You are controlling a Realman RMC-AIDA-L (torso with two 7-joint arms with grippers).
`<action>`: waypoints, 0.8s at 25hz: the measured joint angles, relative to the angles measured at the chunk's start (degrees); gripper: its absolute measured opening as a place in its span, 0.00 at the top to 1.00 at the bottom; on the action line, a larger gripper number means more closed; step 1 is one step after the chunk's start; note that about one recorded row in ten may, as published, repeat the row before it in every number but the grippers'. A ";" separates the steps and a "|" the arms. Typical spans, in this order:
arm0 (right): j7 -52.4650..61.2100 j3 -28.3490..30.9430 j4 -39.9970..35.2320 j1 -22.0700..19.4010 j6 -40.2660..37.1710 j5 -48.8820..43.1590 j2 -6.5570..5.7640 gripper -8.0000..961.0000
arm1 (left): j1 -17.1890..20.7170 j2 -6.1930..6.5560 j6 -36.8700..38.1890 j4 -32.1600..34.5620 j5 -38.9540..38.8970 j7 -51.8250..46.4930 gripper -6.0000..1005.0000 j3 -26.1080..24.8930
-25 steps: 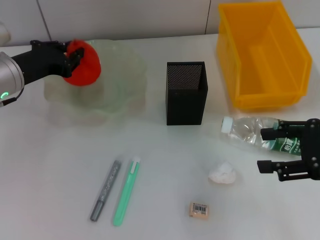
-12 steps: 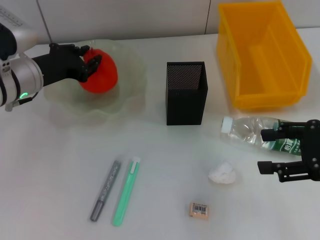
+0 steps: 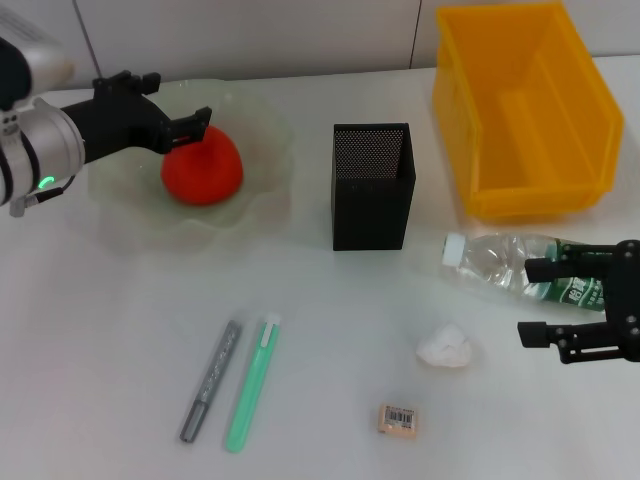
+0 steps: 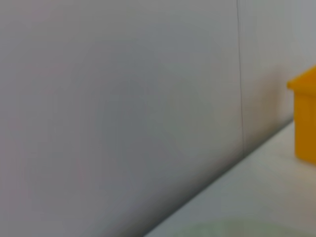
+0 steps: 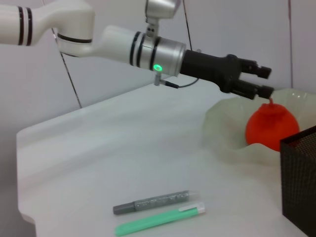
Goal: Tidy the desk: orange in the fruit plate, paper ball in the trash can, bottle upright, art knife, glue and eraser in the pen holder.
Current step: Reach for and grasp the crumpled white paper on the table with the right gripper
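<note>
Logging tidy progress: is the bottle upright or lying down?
Lying down: the bottle rests on its side, cap toward the pen holder.

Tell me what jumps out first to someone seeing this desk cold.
The red-orange orange sitting in the pale-green fruit plate at the far left, with the left claw open just beside it. Next, the big yellow trash can at the far right. In front of it the bottle lies on its side by the open right claw.
</note>
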 joint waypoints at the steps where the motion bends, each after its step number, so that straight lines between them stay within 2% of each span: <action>1: 0.00 0.00 0.00 0.00 0.00 0.00 0.00 0.19 | 0.80 0.14 1.35 1.22 -0.91 -0.94 0.40 0.01; 2: -0.04 0.05 -0.01 0.01 0.08 -0.01 -0.01 0.19 | 1.56 0.24 2.70 2.54 -1.53 -1.93 0.33 0.04; 4: -0.10 0.16 -0.03 0.01 0.17 -0.02 -0.06 0.19 | 2.32 0.34 4.55 3.95 -2.00 -3.11 0.27 0.03; 5: -0.12 0.20 0.04 0.04 0.32 -0.18 -0.06 0.19 | 4.13 0.50 9.15 7.53 -2.00 -5.48 0.24 -0.03; 7: -0.12 0.20 0.06 0.08 0.50 -0.37 -0.06 0.19 | 5.41 0.68 15.21 10.87 -1.89 -8.22 0.17 -0.03; 10: -0.14 0.17 0.09 0.30 1.06 -1.63 -0.03 0.19 | 6.53 1.31 25.06 15.52 -1.73 -12.58 0.17 -0.17; 14: 0.01 -0.03 0.10 0.45 1.94 -1.95 0.03 0.19 | 6.51 2.21 35.79 17.98 -1.55 -16.58 0.17 -0.48; 15: 1.31 -0.18 -0.13 0.68 3.04 -2.09 0.04 0.19 | 6.26 2.67 41.39 18.15 -1.52 -16.67 0.17 -0.51; 16: 1.31 -0.18 -0.13 0.68 3.04 -2.09 0.04 0.19 | 6.26 2.67 41.39 18.15 -1.52 -16.67 0.17 -0.51; 20: 8.97 -0.31 -2.62 2.49 4.85 -4.46 -0.06 0.19 | 6.58 2.94 51.64 17.79 -1.34 -12.54 0.17 -0.40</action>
